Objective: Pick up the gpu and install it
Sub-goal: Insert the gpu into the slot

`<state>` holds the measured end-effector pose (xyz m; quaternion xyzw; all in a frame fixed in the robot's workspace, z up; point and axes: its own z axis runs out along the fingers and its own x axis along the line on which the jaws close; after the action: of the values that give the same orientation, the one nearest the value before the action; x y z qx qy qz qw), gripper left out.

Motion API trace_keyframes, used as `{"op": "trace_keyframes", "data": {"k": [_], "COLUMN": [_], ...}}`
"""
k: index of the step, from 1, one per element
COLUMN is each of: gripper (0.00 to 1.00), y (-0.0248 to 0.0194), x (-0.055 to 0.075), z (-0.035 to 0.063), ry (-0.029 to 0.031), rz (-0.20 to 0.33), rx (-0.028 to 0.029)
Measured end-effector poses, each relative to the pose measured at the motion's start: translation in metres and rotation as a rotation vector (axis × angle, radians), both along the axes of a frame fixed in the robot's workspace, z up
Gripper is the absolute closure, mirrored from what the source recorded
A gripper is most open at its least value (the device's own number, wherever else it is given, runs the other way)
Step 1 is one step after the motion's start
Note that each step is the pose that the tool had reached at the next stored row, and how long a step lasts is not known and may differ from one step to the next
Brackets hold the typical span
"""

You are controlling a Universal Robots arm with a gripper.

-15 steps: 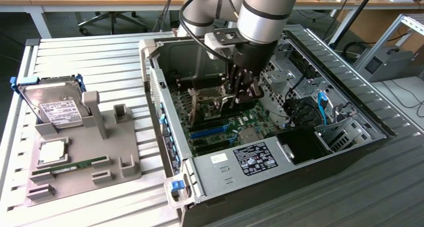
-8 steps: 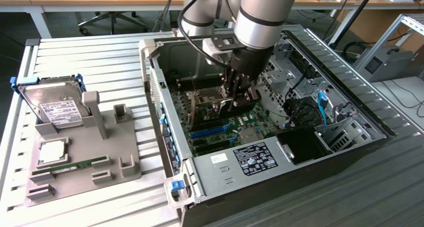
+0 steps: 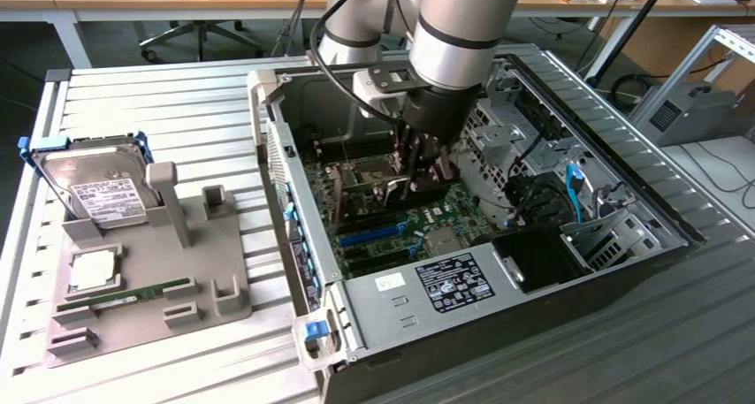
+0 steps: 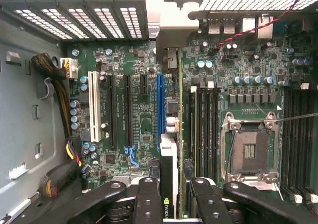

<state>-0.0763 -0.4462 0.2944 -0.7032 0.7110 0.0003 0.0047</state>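
The gpu [image 4: 169, 154] shows edge-on in the wrist view: a slim card with a white block and a green board edge, standing upright over the motherboard [image 4: 144, 124]. It sits just beside the long blue slot [image 4: 160, 105], between that slot and the memory slots. My gripper [image 4: 174, 186] is shut on the card, one black finger [image 4: 148, 199] on each side. In the exterior view my gripper [image 3: 422, 176] reaches down into the open computer case [image 3: 390, 298], low over the board. There the arm hides most of the card.
A grey parts holder [image 3: 177, 271] left of the case carries a hard drive [image 3: 101, 192], a processor [image 3: 92, 271] and a memory stick [image 3: 124, 296]. The empty processor socket [image 4: 248, 149], a cable bundle [image 4: 59, 85] and the case walls crowd the gripper.
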Motion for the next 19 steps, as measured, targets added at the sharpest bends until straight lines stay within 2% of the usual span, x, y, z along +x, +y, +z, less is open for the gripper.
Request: {"op": "trace_keyframes", "data": {"k": [3, 9, 16, 19], "gripper": [0.72, 0.72, 0.72, 0.72], "y": [-0.0007, -0.0053, -0.0069, -0.0107], "x": [-0.001, -0.002, -0.007, -0.008], "z": [-0.0001, -0.0002, -0.0004, -0.0004], "ry": [0.0, -0.0001, -0.0001, -0.0001], "rz": [0.0, 0.001, 0.001, 0.001], "rx": [-0.0001, 0.0, 0.0, 0.0]}}
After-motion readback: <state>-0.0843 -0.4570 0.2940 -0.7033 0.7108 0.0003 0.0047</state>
